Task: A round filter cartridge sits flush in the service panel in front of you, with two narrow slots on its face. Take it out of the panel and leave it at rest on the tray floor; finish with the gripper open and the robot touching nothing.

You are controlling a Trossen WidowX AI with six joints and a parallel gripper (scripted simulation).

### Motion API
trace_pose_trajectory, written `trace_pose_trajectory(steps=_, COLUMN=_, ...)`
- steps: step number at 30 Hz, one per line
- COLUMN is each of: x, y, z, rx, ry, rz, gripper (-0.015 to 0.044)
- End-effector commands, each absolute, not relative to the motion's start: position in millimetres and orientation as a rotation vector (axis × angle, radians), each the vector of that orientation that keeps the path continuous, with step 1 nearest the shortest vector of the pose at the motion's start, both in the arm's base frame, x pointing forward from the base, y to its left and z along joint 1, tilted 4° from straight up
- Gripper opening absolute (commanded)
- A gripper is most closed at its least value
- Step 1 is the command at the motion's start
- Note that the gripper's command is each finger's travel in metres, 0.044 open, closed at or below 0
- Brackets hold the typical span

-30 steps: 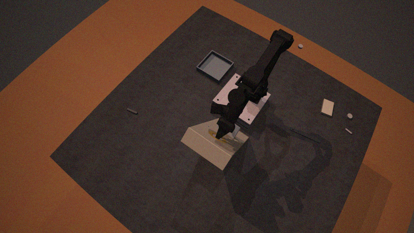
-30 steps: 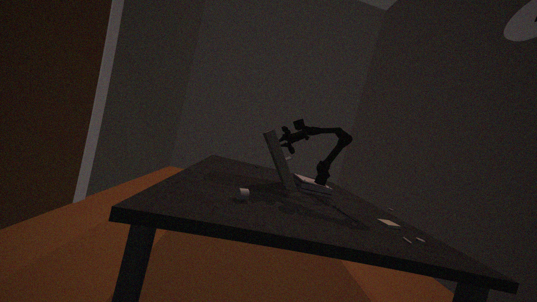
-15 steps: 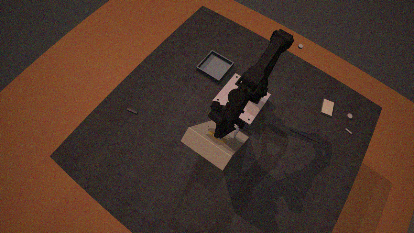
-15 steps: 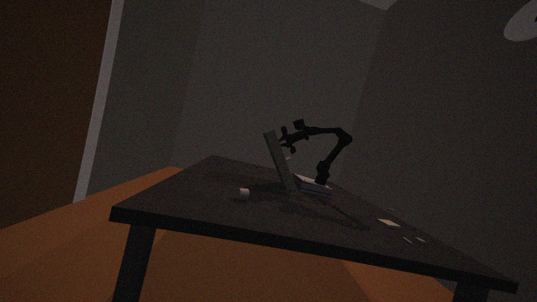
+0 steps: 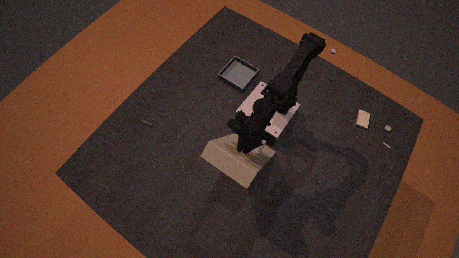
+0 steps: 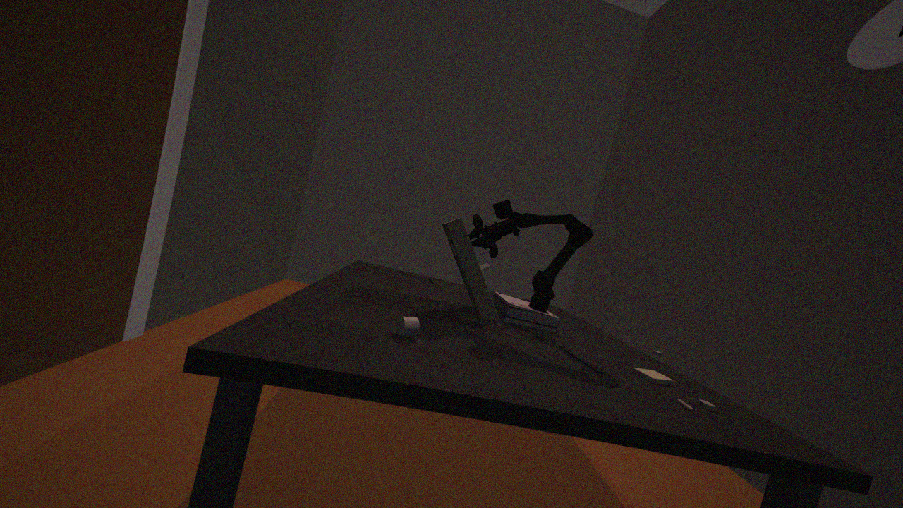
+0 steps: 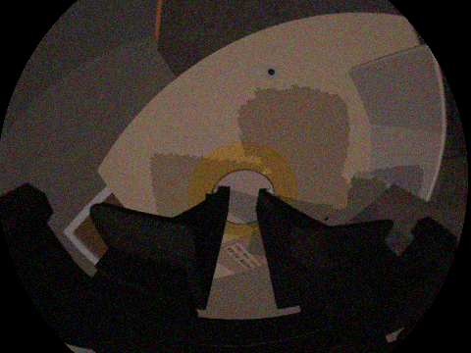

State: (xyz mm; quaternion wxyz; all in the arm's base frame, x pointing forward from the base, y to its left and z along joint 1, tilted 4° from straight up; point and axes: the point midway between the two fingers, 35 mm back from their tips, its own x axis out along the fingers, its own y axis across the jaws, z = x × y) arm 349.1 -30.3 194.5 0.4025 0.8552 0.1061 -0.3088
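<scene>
The beige service panel (image 5: 224, 163) (image 6: 467, 271) (image 7: 196, 123) stands tilted in front of the arm. In the wrist view, the round pale cartridge (image 7: 243, 178) sits inside the panel's yellow ring (image 7: 235, 154). My gripper (image 5: 242, 152) (image 6: 471, 239) (image 7: 242, 192) is at the panel face, with its fingertips at the cartridge's two sides. It is shut on the cartridge. The fingertips cover the slots, and I cannot tell how far the cartridge stands out of the panel. The grey tray (image 5: 239, 73) lies on the table behind the panel, beside the arm's base, and holds nothing.
A pale raised plate (image 7: 402, 98) stands off the panel's face on one side. The arm's pink base plate (image 5: 250, 102) is between panel and arm. A cream block (image 5: 363, 118) (image 6: 653, 375) lies at right. A white cylinder (image 6: 410, 325) is behind the panel. A dark stick (image 5: 146, 122) lies left.
</scene>
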Motion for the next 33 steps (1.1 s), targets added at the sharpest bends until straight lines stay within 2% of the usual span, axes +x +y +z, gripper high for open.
trace_pose_trajectory(steps=1, x=345.7, y=-30.2, z=201.0, rx=2.189, ry=0.255, rz=-0.782, gripper=0.0000)
trace_pose_trajectory(steps=14, x=293.5, y=-25.7, z=239.0, rx=2.135, ry=0.277, rz=-0.772, gripper=0.0000)
trace_pose_trajectory(steps=33, x=277.7, y=-24.3, z=215.8, rx=2.134, ry=0.278, rz=-0.773, gripper=0.0000)
